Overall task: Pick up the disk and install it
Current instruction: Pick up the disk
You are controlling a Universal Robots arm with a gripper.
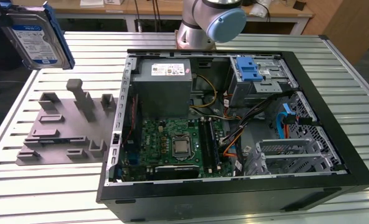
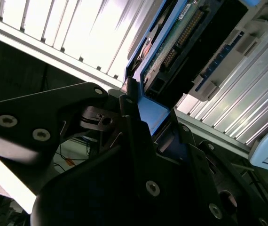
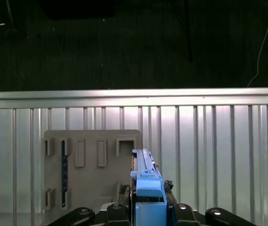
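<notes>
Gripper [image 2: 153, 112] has the disk [image 2: 171, 52]. In the second wrist view the black fingers [image 2: 130, 106] are clamped on its blue carrier, one on each side. The circuit-board face and connector row run away from them, and the disk's far end is cut off by the frame.

One disk, then. In the exterior view it's up in the air at the far left, label towards us and tilted a little. It's well apart from the case [image 1: 234, 196] and high over the grey plate [image 1: 53, 140]. The gripper there is mostly cut off, just a dark scrap at the disk's top corner.

In the first wrist view the disk is edge-on, a thin blue-and-silver strip rising from between the black gripper parts, so the label is hidden. Beyond it lies the plate with several pockets, one corner hidden behind the disk.

One arm [image 1: 203, 21]: its base joint shows behind the case, and the rest is cut off at the top.

One case, side panel off, lying on the slatted table [image 1: 35, 196]. Inside I count one power supply [image 1: 165, 86], one motherboard [image 1: 178, 144], one blue latch [image 1: 249, 70] at the far bays and one metal cage [image 1: 296, 156] at the near end. Cables sprawl between them, and I can't make out what lies underneath.
</notes>
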